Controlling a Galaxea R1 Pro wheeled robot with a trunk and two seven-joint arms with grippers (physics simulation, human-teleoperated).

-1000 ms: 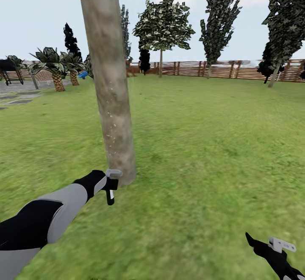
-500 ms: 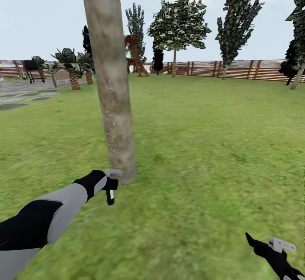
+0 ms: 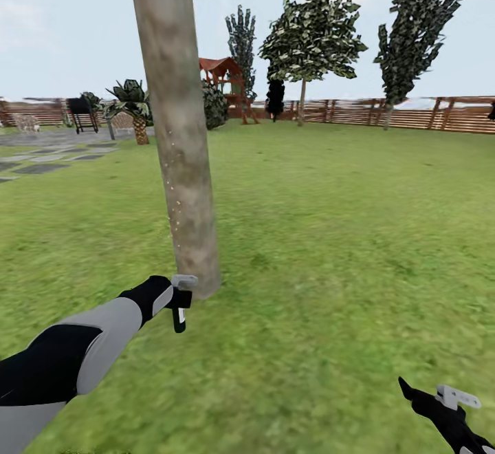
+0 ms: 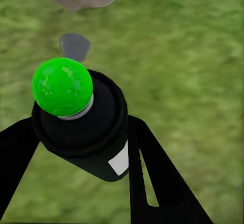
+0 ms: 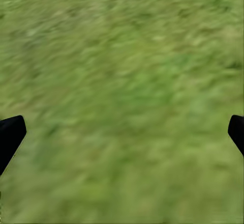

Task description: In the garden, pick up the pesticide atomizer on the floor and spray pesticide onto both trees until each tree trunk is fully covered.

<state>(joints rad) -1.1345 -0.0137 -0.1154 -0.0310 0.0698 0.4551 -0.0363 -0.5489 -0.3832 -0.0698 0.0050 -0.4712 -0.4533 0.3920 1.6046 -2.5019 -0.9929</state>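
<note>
Broadly, we stand on the green grass floor (image 3: 330, 234) of the garden, with a brown slatted fence (image 3: 412, 115) across the far side and grey paving (image 3: 41, 158) off to the left. Nearest us rises a thick mottled grey-brown tree trunk (image 3: 180, 124), running out of the top of the head view, with a scatter of pale specks along its left edge. Farther back, near the fence, we see a second tree (image 3: 311, 36) with a leafy green crown, a dark narrow tree (image 3: 412, 27) to its right, and a red-roofed play structure (image 3: 223, 82) behind the near trunk. Our left arm reaches forward, and our left gripper (image 3: 180, 303) sits just beside the base of the trunk, its black fingers (image 4: 152, 173) clamped on either side of the pesticide atomizer (image 4: 84, 127); in the left wrist view this is a dark can with a green round cap, held above the grass with the trunk's foot ahead of it. Our right gripper (image 3: 447, 402) hangs low at the right, well apart from the trunk, its fingertips (image 5: 10, 135) spread wide over bare grass.
</note>
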